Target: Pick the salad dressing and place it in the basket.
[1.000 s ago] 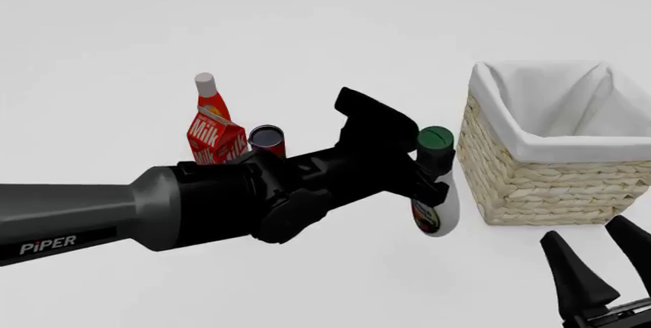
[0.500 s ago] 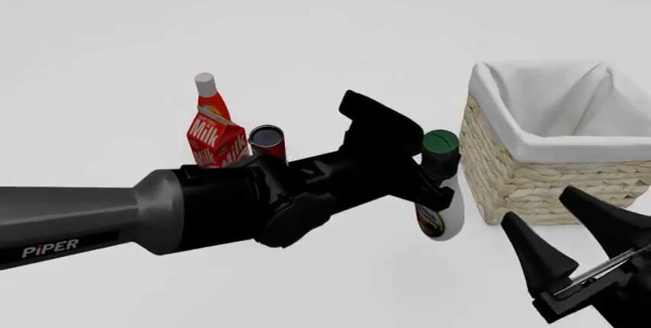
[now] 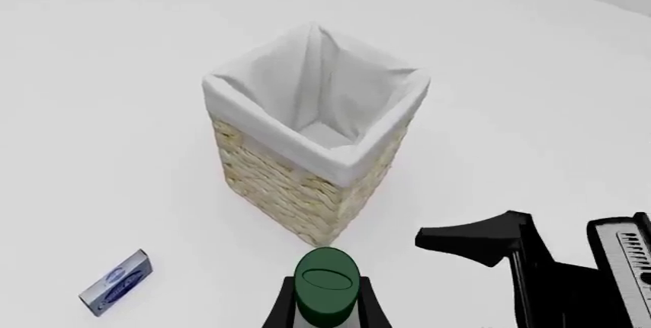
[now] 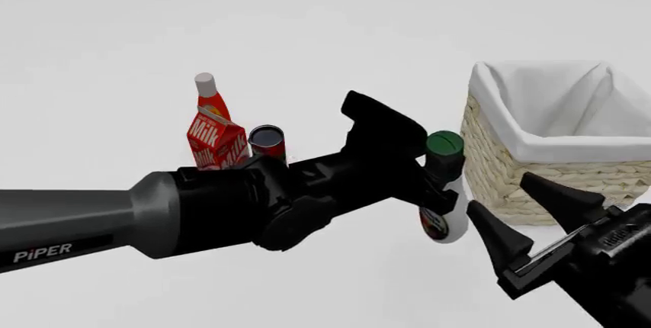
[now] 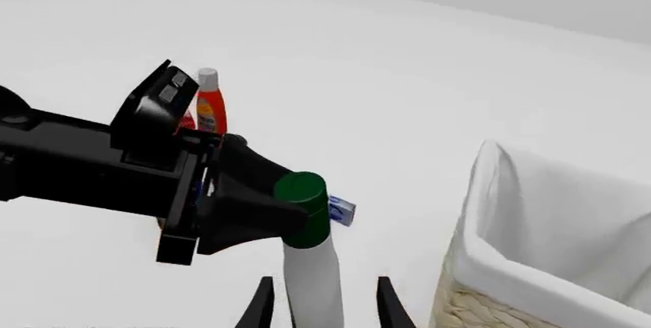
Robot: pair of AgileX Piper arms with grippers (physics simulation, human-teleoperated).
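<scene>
Here the left hand (image 4: pixel 440 184) grips the salad dressing (image 4: pixel 446 221); arm reads "PIPER", carton (image 4: pixel 216 139) "Milk".

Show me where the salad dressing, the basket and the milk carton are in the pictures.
salad dressing (image 4: pixel 444 143), front view, on its dark green cap.
basket (image 4: pixel 504 175), front view, on its woven front wall.
milk carton (image 4: pixel 213 139), front view, on its red printed face.

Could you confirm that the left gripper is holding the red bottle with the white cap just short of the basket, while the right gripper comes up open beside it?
Not quite: the left gripper holds the salad dressing, the white bottle with the dark green cap, as the front view shows. The red bottle stands untouched behind the milk carton. The rest is right: the basket is just beyond, and the right gripper is open beside it.
</scene>
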